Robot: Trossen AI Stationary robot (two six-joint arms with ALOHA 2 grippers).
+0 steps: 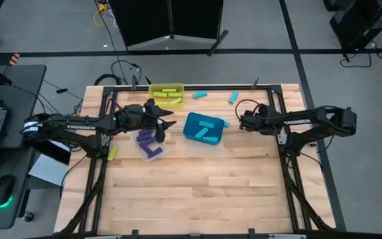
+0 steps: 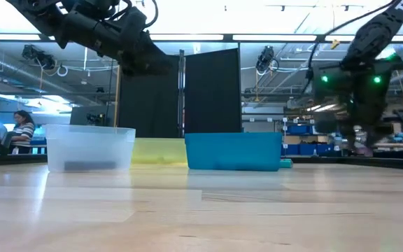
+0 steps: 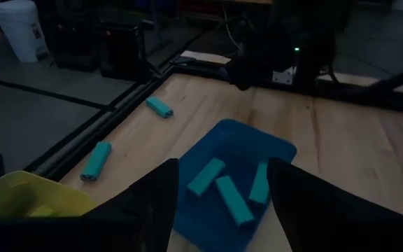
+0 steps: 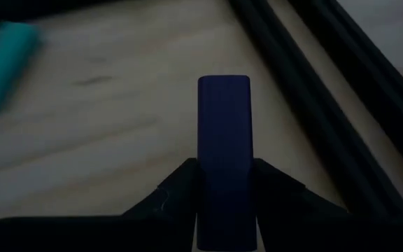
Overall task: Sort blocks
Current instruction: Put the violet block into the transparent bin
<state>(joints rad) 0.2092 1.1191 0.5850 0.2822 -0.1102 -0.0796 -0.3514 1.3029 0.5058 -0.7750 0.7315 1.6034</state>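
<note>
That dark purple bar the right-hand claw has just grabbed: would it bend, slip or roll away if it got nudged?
Probably stiff: the purple block stands straight out from the right gripper with no sag. Its flat faces and squared end suggest it would slide or lie flat rather than roll. The fingers hold only its lower part, and the surface looks smooth, so it might slip.
</note>
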